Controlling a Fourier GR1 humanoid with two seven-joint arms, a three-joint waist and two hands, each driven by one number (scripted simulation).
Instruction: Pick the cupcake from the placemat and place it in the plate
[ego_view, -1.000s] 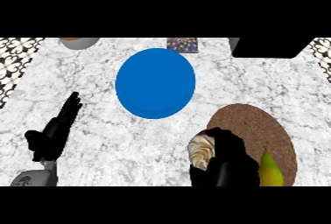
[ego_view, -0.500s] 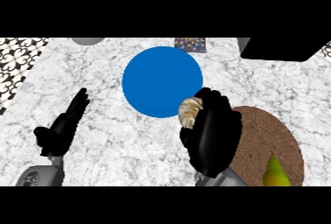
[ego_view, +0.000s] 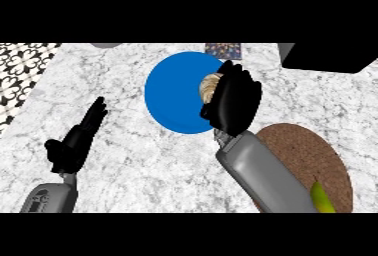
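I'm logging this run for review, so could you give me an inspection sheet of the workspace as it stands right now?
Surface: white and grey marbled counter top, bare around the plate.
Job's things: pale frosted cupcake held over the round blue plate, at its right part; round brown placemat at lower right, no cupcake on it.
Clutter: yellow-green pointed item on the placemat; small patterned square and black box at the far edge; grey object at top left, mostly cut off.
Robot hands: right robot hand curled round the cupcake; left robot hand open, resting at lower left.
Cables: nothing seen.
Surroundings: black and white patterned strip along the left.
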